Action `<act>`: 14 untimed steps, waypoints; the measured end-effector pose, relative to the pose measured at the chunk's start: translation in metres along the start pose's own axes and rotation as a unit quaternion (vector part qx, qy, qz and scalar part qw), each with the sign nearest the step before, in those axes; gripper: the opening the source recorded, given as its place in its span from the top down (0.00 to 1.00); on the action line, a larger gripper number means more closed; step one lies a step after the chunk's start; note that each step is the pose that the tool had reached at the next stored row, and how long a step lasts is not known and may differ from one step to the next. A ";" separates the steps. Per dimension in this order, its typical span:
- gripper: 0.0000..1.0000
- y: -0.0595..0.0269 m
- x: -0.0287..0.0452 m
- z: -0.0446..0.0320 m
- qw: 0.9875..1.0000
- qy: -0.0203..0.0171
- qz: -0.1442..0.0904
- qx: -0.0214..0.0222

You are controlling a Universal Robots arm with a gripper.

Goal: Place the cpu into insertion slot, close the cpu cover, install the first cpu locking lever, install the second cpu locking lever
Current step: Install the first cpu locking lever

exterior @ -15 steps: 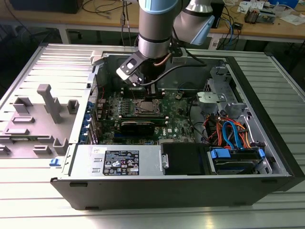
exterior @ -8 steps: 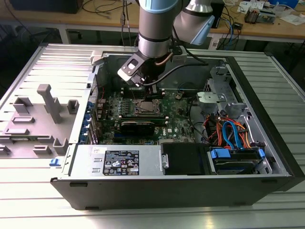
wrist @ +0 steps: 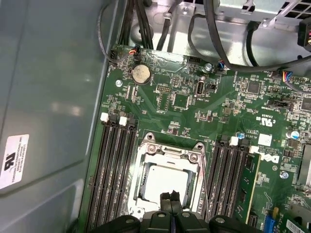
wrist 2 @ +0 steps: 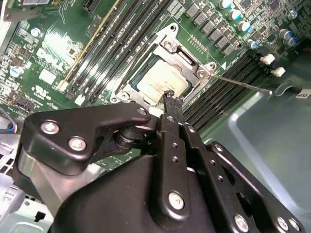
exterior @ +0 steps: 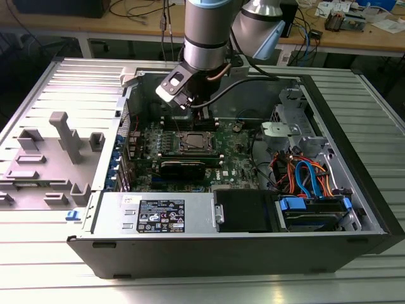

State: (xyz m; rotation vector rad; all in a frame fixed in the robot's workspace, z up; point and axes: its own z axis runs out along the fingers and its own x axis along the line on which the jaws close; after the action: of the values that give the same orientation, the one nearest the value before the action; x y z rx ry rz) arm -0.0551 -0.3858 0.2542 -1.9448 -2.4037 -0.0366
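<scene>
Over cpu (wrist: 163,182), at cpu cover (wrist: 167,151) edge: pincer (wrist: 170,195) fully closed, empty.

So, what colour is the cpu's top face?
The cpu top is pale silver-grey; second wrist view shows it best.

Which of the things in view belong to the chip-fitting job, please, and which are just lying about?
For the job: chip, socket, cover plate, thin lever, hand.

Just lying about: memory slots, coin battery, orange and blue cables, grey plastic stand.
</scene>
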 end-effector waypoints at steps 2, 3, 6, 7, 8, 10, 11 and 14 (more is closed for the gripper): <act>0.89 0.0000 -0.0001 -0.0002 1.000 0.000 -0.017 0.001; 0.89 0.0000 0.0000 -0.0002 1.000 -0.001 -0.029 0.002; 0.89 0.0000 0.0000 -0.0001 0.998 -0.001 -0.063 0.003; 0.89 0.0000 0.0000 -0.0001 0.997 -0.001 -0.077 0.004; 0.89 0.0000 0.0000 -0.0001 0.995 -0.001 -0.096 0.005; 0.89 0.0000 0.0000 -0.0001 0.993 -0.002 -0.118 0.006; 0.89 0.0000 0.0000 -0.0001 0.991 -0.002 -0.131 0.007; 0.89 0.0000 0.0000 -0.0001 0.989 -0.002 -0.151 0.008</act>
State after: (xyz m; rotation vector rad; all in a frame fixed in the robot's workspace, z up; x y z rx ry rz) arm -0.0551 -0.3858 0.2544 -1.5584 -2.6672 -0.0242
